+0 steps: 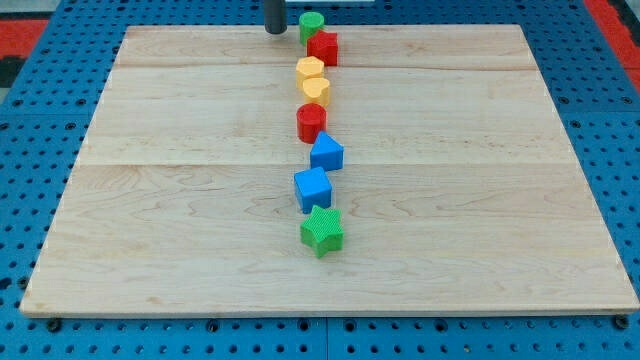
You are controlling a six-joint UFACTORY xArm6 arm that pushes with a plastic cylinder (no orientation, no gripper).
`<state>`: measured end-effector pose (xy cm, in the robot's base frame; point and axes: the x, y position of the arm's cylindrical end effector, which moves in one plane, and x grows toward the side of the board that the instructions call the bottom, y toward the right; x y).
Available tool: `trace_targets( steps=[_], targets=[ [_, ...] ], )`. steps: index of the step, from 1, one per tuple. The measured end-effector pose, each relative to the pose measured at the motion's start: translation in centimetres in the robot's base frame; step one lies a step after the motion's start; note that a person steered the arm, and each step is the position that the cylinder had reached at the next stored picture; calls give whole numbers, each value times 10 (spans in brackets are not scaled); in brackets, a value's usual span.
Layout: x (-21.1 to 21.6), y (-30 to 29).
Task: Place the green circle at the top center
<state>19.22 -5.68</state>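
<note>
The green circle [311,25] stands at the view's top centre, at the far edge of the wooden board [150,200]. It touches a red block [323,47] just below it. My tip [275,31] rests at the board's top edge, a little to the left of the green circle and apart from it.
A column of blocks runs down the board's middle: two yellow blocks [310,70] [317,90], a red cylinder [311,122], two blue blocks [326,153] [312,188] and a green star [322,231]. Blue pegboard [40,150] surrounds the board.
</note>
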Motion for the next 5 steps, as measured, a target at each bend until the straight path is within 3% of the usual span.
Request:
trace_targets(
  steps=[2,3,4,5],
  targets=[
    [2,35],
    [2,1],
    [54,-18],
    [156,-18]
  ],
)
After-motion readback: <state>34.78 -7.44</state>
